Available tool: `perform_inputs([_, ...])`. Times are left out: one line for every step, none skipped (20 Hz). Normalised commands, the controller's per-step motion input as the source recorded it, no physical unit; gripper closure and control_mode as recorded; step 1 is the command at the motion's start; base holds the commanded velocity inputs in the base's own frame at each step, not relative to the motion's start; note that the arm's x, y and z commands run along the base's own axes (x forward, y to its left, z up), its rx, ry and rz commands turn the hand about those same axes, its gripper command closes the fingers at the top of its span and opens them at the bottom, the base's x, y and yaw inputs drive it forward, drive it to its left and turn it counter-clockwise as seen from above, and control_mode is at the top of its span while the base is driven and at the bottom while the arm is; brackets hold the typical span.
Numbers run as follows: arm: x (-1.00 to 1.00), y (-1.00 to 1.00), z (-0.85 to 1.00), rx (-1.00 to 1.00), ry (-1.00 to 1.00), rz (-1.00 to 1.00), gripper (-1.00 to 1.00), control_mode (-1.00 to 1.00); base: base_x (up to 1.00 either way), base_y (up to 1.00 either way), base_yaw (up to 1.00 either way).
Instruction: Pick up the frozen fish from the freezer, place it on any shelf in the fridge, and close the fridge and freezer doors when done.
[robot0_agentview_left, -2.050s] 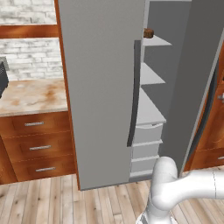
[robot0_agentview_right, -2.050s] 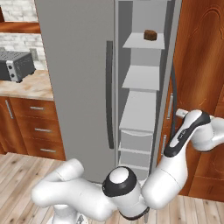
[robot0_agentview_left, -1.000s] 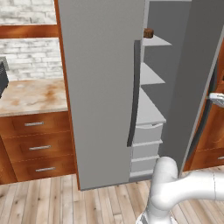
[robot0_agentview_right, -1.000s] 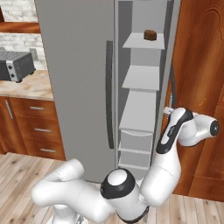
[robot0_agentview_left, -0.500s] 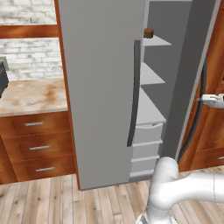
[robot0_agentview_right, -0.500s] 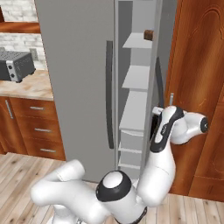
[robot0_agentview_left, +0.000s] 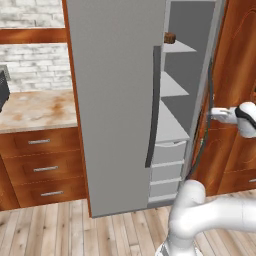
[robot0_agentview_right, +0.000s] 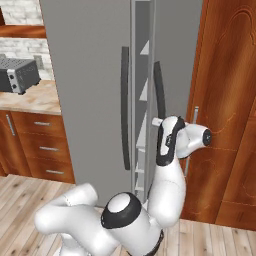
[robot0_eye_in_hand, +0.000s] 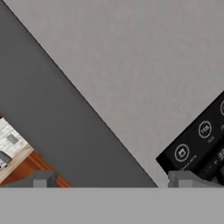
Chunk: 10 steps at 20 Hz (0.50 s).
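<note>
The right-hand fridge door stands about half open, leaving a wide gap with white shelves behind it. My gripper is against that door's outer face, beside the middle of its dark handle, and it is also seen at the door's edge. In the hand view the gripper is open and empty, close to grey door surface and a dark control panel. A small brown item lies on the top shelf; I cannot tell whether it is the frozen fish. The left door is shut.
To the left is a counter over wooden drawers, with a toaster on it. A tall wooden cabinet stands right beside the fridge, close behind my hand. The floor is wood planks.
The right door has swung from wide open to about half open, with my open gripper moving left against it. The shelves have narrowed to a slit in the right base view.
</note>
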Motion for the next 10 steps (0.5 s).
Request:
perform_inputs([0.21, 0.90, 0.00, 0.03, 0.00, 0.00, -1.00, -1.00, 0.00, 0.00, 0.00])
perform_inputs([0.21, 0.89, 0.00, 0.02, 0.00, 0.00, -1.00, -1.00, 0.00, 0.00, 0.00])
perform_inputs([0.24, 0.86, 0.00, 0.02, 0.00, 0.00, -1.00, -1.00, 0.00, 0.00, 0.00])
perform_inputs([0.24, 0.83, 0.00, 0.02, 0.00, 0.00, -1.00, -1.00, 0.00, 0.00, 0.00])
perform_inputs([0.35, 0.77, 0.00, 0.00, 0.00, 0.00, -1.00, -1.00, 0.00, 0.00, 0.00])
perform_inputs([0.40, 0.55, 0.00, 0.00, 0.00, 0.00, -1.00, -1.00, 0.00, 0.00, 0.00])
perform_inputs([0.40, 0.40, 0.00, 0.00, 0.00, 0.00, -1.00, -1.00, 0.00, 0.00, 0.00])
perform_inputs([0.42, 0.29, 0.00, 0.00, 0.00, 0.00, -1.00, -1.00, 0.00, 0.00, 0.00])
perform_inputs([0.43, 0.24, 0.00, 0.00, 0.00, 0.00, -1.00, -1.00, 0.00, 0.00, 0.00])
perform_inputs([0.47, 0.25, 0.00, 0.00, 0.00, 0.00, -1.00, -1.00, 0.00, 0.00, 0.00])
